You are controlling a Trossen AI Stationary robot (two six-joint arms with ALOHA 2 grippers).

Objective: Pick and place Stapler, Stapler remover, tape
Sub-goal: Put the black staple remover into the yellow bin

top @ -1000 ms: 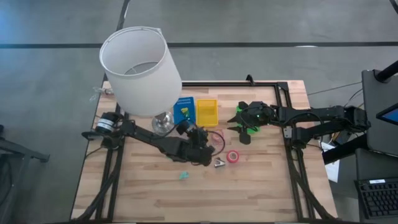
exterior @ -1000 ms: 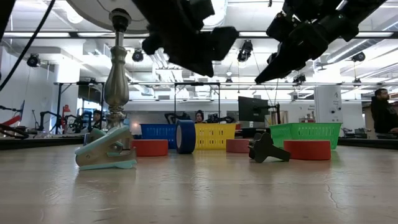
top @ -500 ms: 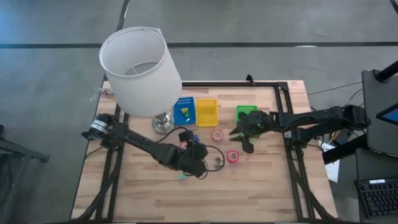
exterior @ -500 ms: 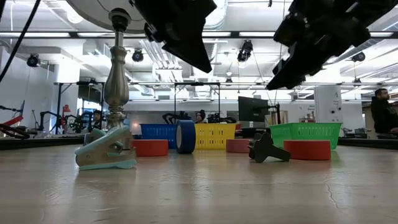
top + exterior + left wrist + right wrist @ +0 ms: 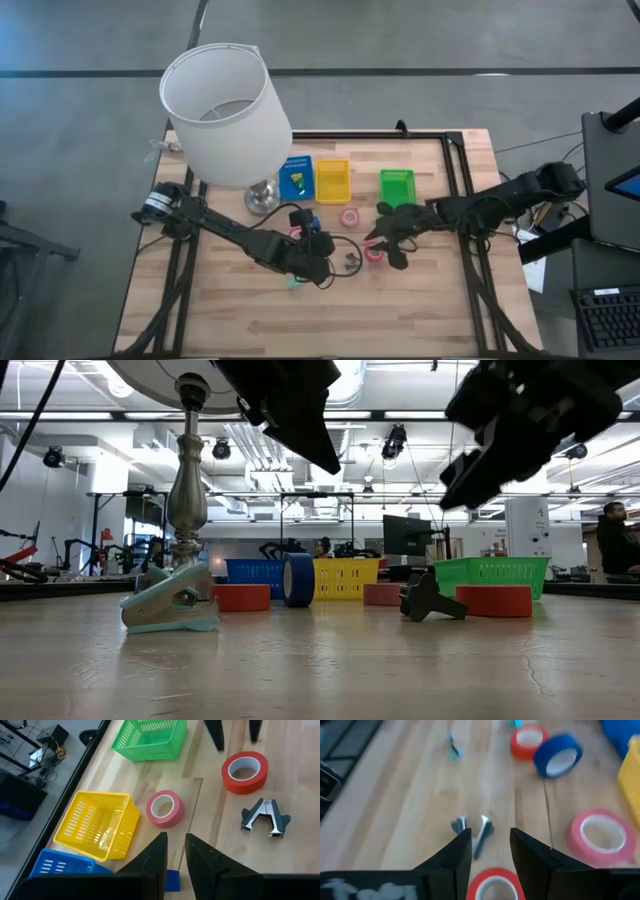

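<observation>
The silvery stapler remover [image 5: 352, 262] [image 5: 265, 816] lies on the wooden table between my two grippers. A red tape roll [image 5: 374, 250] lies flat beside it and a pink roll [image 5: 349, 217] farther back. Another red roll [image 5: 527, 740] lies by a blue roll [image 5: 557, 755]. My left gripper [image 5: 330, 262] hovers just left of the remover, slightly open, nothing between its fingers. My right gripper [image 5: 378, 243] hangs open above the red roll [image 5: 495, 887], pointing at the remover [image 5: 475, 832]. A small teal stapler shows on the table.
A lamp with a white shade [image 5: 225, 110] stands at the back left on its metal base [image 5: 262, 198]. Blue [image 5: 297, 178], yellow [image 5: 333, 180] and green [image 5: 397, 185] baskets line the far side. The small teal stapler [image 5: 295, 283] lies toward the near edge.
My right gripper has come away from above the green basket, toward the near edge and the left, and sunk to just above the red roll. My left gripper has drawn back toward the near left and rolled, uncovering the pink roll. Nothing on the table has moved.
</observation>
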